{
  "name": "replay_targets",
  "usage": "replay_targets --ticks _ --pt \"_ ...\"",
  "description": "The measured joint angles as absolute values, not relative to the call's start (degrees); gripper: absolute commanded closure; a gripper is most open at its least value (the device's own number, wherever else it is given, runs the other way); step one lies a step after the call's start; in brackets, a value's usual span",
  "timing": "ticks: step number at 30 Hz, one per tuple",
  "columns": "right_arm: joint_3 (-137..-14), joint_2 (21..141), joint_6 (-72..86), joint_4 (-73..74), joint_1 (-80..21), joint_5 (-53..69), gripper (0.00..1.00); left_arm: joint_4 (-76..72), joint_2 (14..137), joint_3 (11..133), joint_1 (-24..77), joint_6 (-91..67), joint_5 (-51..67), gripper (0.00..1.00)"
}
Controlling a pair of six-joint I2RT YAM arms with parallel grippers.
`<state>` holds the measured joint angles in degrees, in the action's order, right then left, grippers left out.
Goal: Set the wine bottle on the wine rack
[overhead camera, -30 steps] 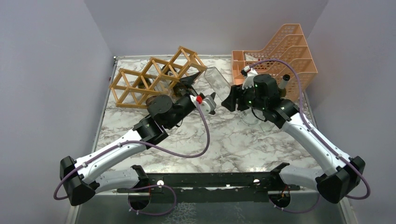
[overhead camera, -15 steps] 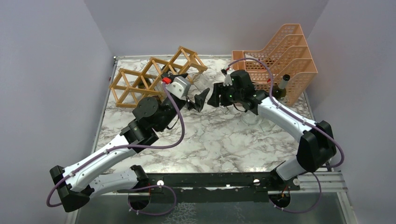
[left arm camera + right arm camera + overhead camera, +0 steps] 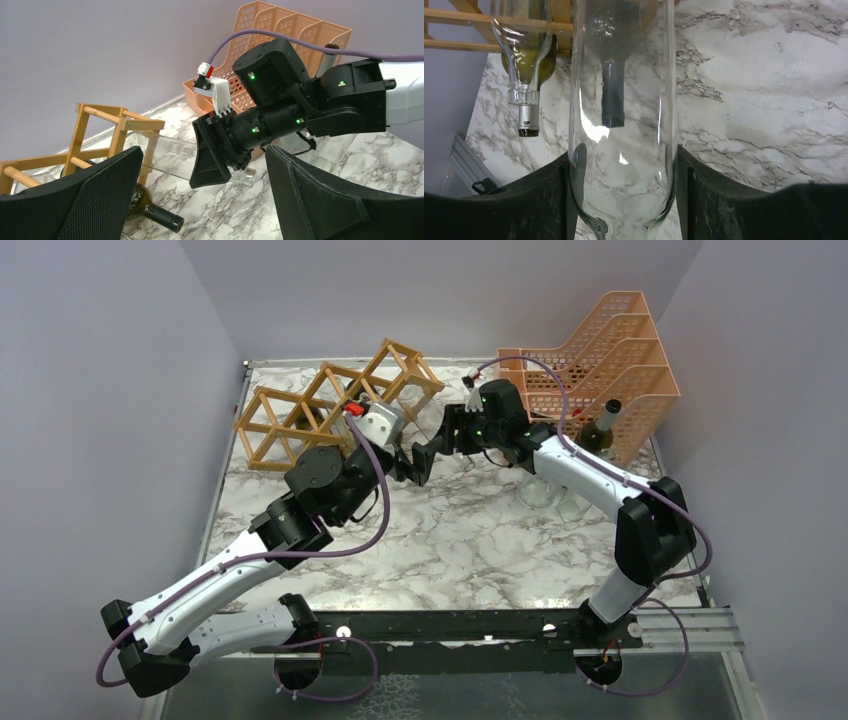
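Observation:
The wine bottle (image 3: 621, 125) is clear glass and lies level above the table, with my right gripper (image 3: 621, 200) shut on its upper body near the shoulder. Its far end (image 3: 167, 156) reaches the right cell of the wine rack (image 3: 320, 410), a light wooden lattice at the back left. I cannot tell how far in it sits. My left gripper (image 3: 210, 200) hangs open just in front of the right gripper (image 3: 447, 432), holding nothing. A dark green bottle (image 3: 150, 210) and a clear bottle (image 3: 526, 55) lie in the rack.
A peach-orange mesh organiser (image 3: 600, 350) stands at the back right with a dark bottle (image 3: 603, 425) upright beside it. Clear glass bottles (image 3: 548, 495) lie on the marble under the right arm. Grey walls close in the table on three sides.
My right arm has stretched left and carried the clear bottle from mid-table to the rack. The left wrist has turned, jaws still open.

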<state>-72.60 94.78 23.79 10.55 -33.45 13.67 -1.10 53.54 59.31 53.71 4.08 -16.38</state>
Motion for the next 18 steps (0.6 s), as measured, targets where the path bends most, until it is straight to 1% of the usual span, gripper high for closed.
replay_targets --ticks 7,13,15,18 --pt "-75.88 99.15 27.55 8.23 -33.52 13.85 0.99 0.21 53.04 59.31 53.71 3.84 -17.56 0.01" --pt "-81.91 105.21 29.74 6.11 -33.65 14.24 0.98 1.19 52.82 59.33 53.71 3.68 -18.13 0.01" --pt "-83.66 107.0 30.59 5.3 -33.65 14.22 0.95 1.91 52.73 59.35 53.71 3.57 -18.31 0.01" --pt "-87.05 110.15 31.81 4.91 -33.67 14.17 0.86 3.09 52.69 59.46 53.71 3.14 -18.37 0.01"
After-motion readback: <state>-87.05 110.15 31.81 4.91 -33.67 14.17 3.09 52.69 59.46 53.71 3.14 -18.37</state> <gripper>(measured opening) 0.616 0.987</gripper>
